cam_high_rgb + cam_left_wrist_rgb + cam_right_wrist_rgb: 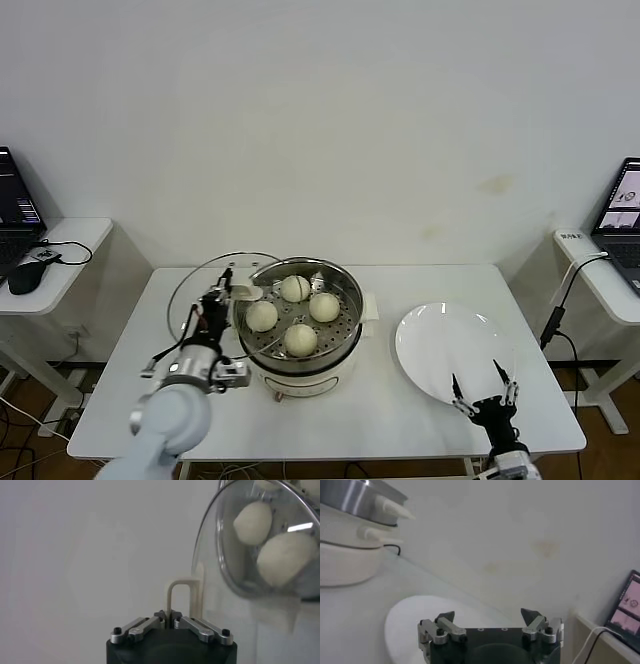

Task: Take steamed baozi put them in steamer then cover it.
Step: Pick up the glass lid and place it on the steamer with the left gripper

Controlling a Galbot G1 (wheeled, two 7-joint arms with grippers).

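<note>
Four cream-white baozi sit on the perforated tray inside the shiny steamer on its white base, mid-table. The clear glass cover is held tilted, on edge, just left of the steamer, its rim close to the pot. My left gripper is shut on the cover's cream bar handle; two baozi show through the glass in the left wrist view. My right gripper is open and empty over the near edge of the white plate.
The empty plate lies right of the steamer; the steamer's base and handle show in the right wrist view. Side tables with laptops stand at both ends. The wall is close behind the table.
</note>
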